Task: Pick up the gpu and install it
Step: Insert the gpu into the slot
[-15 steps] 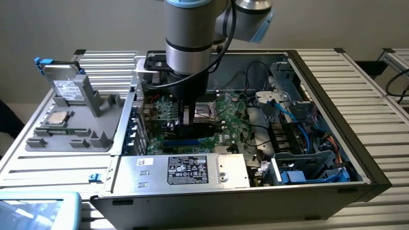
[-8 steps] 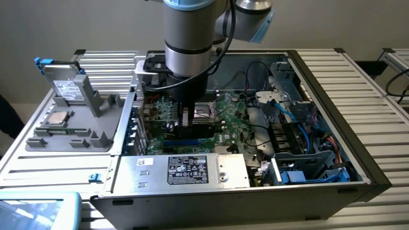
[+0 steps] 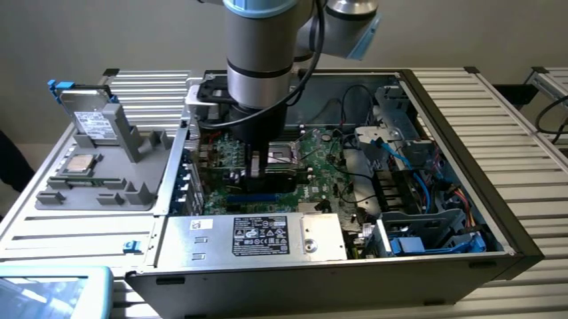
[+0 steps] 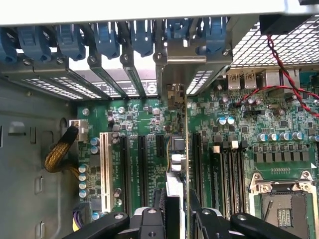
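We find the arm [image 3: 257, 60] reaching straight down into the open computer case [image 3: 355, 282], in the middle of the exterior view, with its gripper [image 4: 178, 221] low over the motherboard [image 4: 134, 124]. The gripper is pinching the gpu [image 4: 182, 149]. In the wrist view the card stands on edge between the two fingers [image 4: 149, 221], one pressed to each face, with no gap to be made out on either side.

Position of the gpu — upright, seen edge-on, directly under the gripper and not offset to either side. Its long axis runs from the fingers toward the rear wall [image 4: 294, 40] of the case, parallel to the long black slots [image 4: 142, 169] that flank it on the motherboard. Its far end reaches the row of blue latches [image 4: 107, 40] at that wall, in line with one of the bracket openings there.

The slot beneath the card is hidden by the card itself, so we cannot tell whether its lower edge is seated, touching or just above. We judge the work to stand at the insertion stage — the pick-up is done, and the deciding relation is straight down, card edge to slot.

Also noted: a hard drive [image 3: 89, 119] on a grey tray [image 3: 66, 193] at the exterior view's left, well apart from the gripper
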You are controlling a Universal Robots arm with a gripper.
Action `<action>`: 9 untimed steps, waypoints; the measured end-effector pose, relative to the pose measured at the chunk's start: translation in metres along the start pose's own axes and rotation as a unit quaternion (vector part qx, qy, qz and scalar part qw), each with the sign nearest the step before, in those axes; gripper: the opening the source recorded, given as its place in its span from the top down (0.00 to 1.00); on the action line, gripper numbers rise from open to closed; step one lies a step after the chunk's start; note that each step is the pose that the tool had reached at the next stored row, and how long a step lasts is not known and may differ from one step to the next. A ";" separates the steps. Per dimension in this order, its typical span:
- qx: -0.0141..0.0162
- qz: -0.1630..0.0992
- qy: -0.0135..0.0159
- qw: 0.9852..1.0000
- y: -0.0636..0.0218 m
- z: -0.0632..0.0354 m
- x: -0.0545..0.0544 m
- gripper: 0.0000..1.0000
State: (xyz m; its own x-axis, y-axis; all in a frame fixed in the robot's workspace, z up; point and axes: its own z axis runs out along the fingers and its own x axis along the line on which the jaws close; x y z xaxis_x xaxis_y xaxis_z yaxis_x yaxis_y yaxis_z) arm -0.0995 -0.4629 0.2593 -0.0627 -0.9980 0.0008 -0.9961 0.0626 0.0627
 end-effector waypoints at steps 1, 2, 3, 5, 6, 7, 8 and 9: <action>0.000 0.000 0.000 1.000 0.0004 0.0002 0.000 0.71; 0.000 0.000 0.000 1.000 0.0009 0.0005 0.000 0.71; 0.000 0.000 0.000 1.000 0.0013 0.0008 0.000 0.71; 0.000 0.000 0.000 1.000 0.0014 0.0010 0.000 0.71; 0.000 0.000 0.000 1.000 0.0014 0.0016 0.000 0.71; 0.000 0.000 0.000 1.000 0.0015 0.0022 0.000 0.71; 0.000 0.000 0.000 1.000 0.0015 0.0027 0.000 0.71; 0.000 0.000 0.000 1.000 0.0015 0.0033 0.000 0.71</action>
State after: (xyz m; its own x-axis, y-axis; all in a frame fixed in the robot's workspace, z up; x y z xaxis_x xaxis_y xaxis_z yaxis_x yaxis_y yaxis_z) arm -0.1012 -0.4629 0.2560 -0.0629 -0.9980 0.0008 -0.9961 0.0628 0.0626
